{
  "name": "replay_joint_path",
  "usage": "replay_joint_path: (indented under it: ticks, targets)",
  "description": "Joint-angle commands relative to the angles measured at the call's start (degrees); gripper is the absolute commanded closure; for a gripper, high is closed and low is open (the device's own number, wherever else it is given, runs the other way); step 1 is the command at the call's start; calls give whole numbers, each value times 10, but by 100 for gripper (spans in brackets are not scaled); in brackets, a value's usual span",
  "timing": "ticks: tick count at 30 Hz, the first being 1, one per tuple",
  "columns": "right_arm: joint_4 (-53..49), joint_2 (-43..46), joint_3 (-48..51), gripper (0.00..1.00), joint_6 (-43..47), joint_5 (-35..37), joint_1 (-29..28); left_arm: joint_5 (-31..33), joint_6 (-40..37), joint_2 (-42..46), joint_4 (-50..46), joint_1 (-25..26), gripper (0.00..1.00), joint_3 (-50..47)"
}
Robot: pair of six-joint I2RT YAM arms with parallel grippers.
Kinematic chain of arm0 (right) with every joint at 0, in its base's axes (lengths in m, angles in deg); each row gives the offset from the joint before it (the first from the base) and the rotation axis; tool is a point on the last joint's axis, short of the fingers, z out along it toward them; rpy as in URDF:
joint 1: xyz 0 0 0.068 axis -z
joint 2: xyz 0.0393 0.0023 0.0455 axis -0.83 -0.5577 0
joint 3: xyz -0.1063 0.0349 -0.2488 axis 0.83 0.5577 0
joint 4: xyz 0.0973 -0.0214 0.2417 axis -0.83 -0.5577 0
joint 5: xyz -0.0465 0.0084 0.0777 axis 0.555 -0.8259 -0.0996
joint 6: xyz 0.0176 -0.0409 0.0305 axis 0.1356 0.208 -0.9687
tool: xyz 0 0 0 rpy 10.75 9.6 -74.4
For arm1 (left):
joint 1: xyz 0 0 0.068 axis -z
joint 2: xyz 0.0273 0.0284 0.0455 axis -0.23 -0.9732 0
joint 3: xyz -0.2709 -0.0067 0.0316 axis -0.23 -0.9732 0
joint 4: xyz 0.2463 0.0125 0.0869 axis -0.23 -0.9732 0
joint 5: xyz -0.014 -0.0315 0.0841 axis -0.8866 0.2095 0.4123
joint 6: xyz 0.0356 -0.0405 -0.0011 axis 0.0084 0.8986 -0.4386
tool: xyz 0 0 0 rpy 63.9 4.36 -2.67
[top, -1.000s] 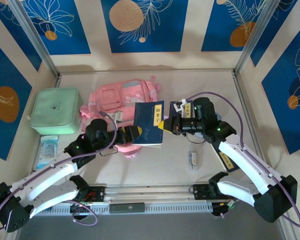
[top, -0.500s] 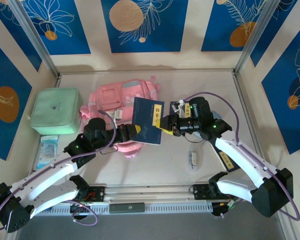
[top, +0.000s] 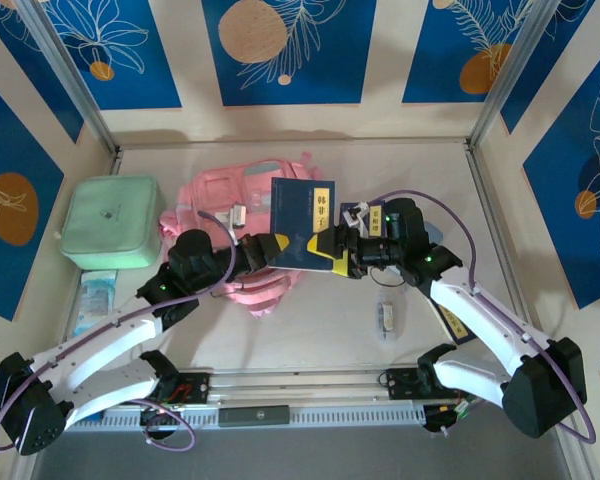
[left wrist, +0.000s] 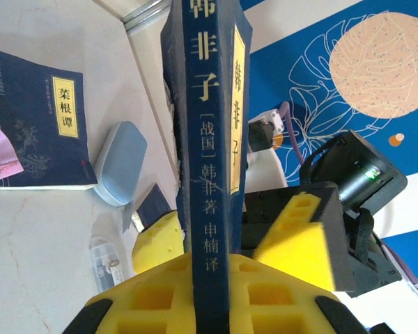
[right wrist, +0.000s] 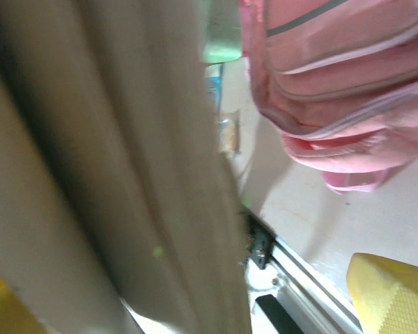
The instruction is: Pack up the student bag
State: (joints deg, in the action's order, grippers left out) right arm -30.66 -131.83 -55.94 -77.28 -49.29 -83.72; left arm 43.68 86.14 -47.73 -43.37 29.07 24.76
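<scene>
- Spine of the upright dark blue paperback book (left wrist: 209,174): "韩非子 [战国] 韩非 著 申楠 译".
- Yellow strip on the same book's cover, seen edge-on: "韩非子".
- Yellow label on the flat dark blue paperback book (left wrist: 38,118), lying on the pale table (left wrist: 49,243): "菜根谭".
</scene>
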Motion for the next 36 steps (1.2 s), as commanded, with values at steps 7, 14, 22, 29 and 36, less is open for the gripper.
replay_joint_path:
  ticks: [7,14,22,29,36]
  targets:
    - [94,42,13,21,-29,-18,-6,44,-4,17,-12,-3,100,7]
    - [68,19,4,44,-18,-4,-16,35,-9,4,-25,-3,100,14]
    - [5,26,-13,86,20,25,-20,39,-32,2,-73,-4,100,23]
    - [-125,31,-56,100,74,67,-6,28,-105,-3,-140,-4,60,43]
    - [-245,52,-42,100,103,68,85,189,-375,-24,-420,-6,45,136]
